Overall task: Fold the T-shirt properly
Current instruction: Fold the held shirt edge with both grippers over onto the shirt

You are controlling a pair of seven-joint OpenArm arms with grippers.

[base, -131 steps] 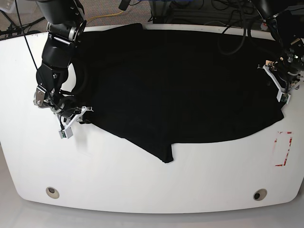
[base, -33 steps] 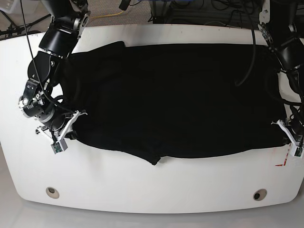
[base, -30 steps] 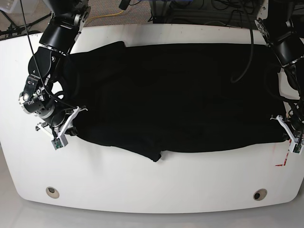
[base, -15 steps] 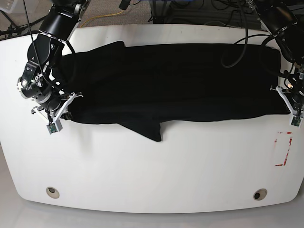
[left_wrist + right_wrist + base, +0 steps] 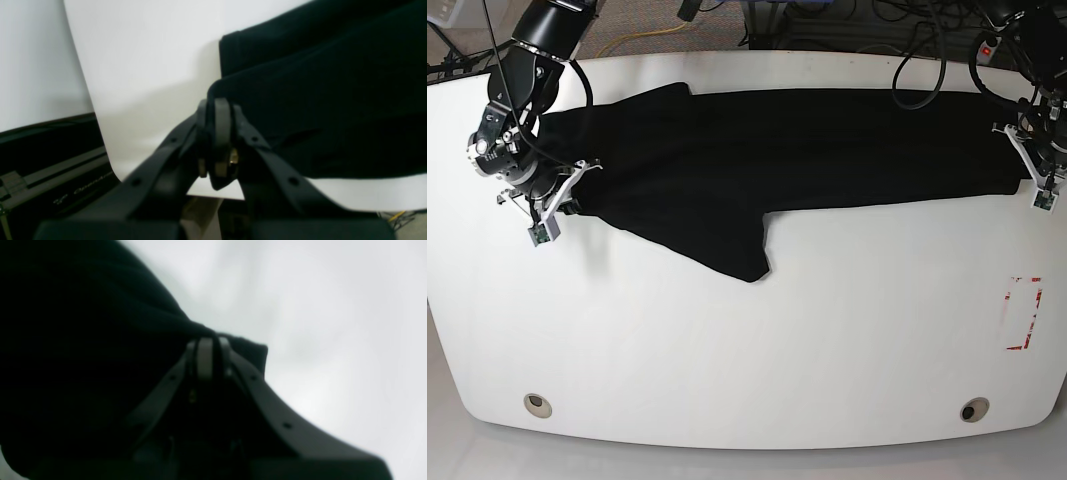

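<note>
**Both claws clamped on a black T-shirt stretched across a white table**

Left claw [image 5: 1033,178], seen at the right edge of the base view, has its jaws pressed together on the edge of the T-shirt [image 5: 757,165]. In the left wrist view the claw [image 5: 216,110] pinches a thin fold of black cloth between its fingertips, with the rest of the cloth spreading away to the claw's right and above it. White table [image 5: 140,60] shows to the left of this claw and under it.

Right claw [image 5: 577,180], at the left of the base view, is likewise shut on the shirt's other end. In the right wrist view, which is blurred, this claw [image 5: 208,346] grips a bunched ridge of cloth; the dark mass of the shirt [image 5: 83,340] lies to its left, and a small corner of cloth pokes out just to its right, against pale table.

Between the two claws the shirt runs as a long dark band along the far side of the table [image 5: 747,350]. One pointed flap hangs down from the band's near edge, closer to the right claw than to the left. A red-marked rectangle [image 5: 1024,313] sits on the table near the left claw, on the side toward the camera and apart from the shirt.
</note>
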